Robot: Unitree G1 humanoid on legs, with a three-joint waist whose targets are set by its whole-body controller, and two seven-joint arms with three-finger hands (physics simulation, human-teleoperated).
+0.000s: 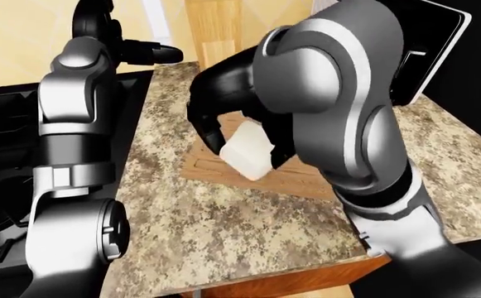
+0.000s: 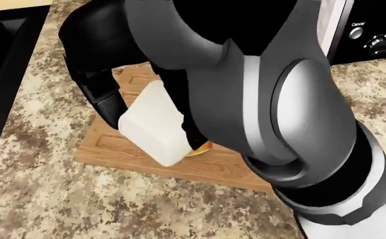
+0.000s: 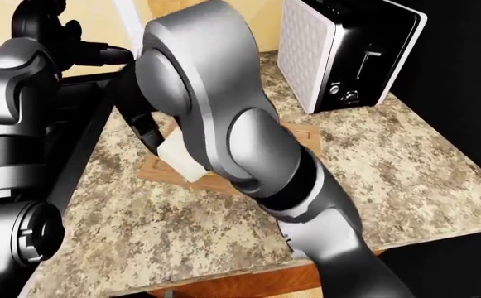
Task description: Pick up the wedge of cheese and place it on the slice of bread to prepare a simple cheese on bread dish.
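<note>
Left-eye view: right hand (image 1: pixel 238 141) clamped on the pale white wedge of cheese (image 1: pixel 248 152), over the ridged wooden cutting board (image 1: pixel 211 166); left hand (image 1: pixel 145 52) raised clear, grip unclear.
Head view: tan bread slice (image 2: pixel 201 147) peeks beneath the cheese; lower gently, centred.
Right-eye view: speckled granite countertop (image 3: pixel 174 217) bears the board.

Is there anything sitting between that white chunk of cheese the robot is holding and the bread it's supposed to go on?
Nothing visible is. The right hand holds the cheese wedge just over the cutting board. Only an orange-brown sliver of the bread slice peeks out right beside the wedge; the arm hides the rest, so contact cannot be judged.
</note>
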